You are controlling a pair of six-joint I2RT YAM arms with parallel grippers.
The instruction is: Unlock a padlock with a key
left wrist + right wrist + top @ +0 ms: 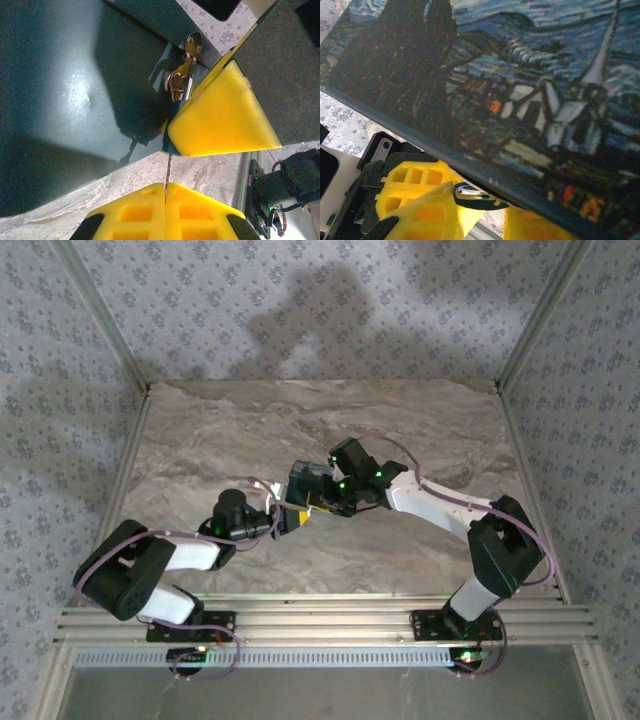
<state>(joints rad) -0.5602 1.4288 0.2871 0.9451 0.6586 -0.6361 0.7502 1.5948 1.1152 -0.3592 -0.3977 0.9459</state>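
My left claw (165, 192) clenched on key (167, 172); right claw (482, 207) grips padlock (170, 135). I'd hold blade square to keyway, twist gently.

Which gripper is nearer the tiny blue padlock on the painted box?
Right. The right gripper is closed on the tiny blue padlock, pressed against its body. The left gripper sits just below, shut on the thin metal key.

box (520, 100) dark blue painted swirls, yellow-white flecks; padlock (170, 125) dark blue, silver shackle; key (165, 176) pale metal sliver; left gripper (165, 187) and right gripper (475, 210) yellow-fingered, black bodies; table (250, 430) beige-grey marble veining; walls (300, 300) grey floral print
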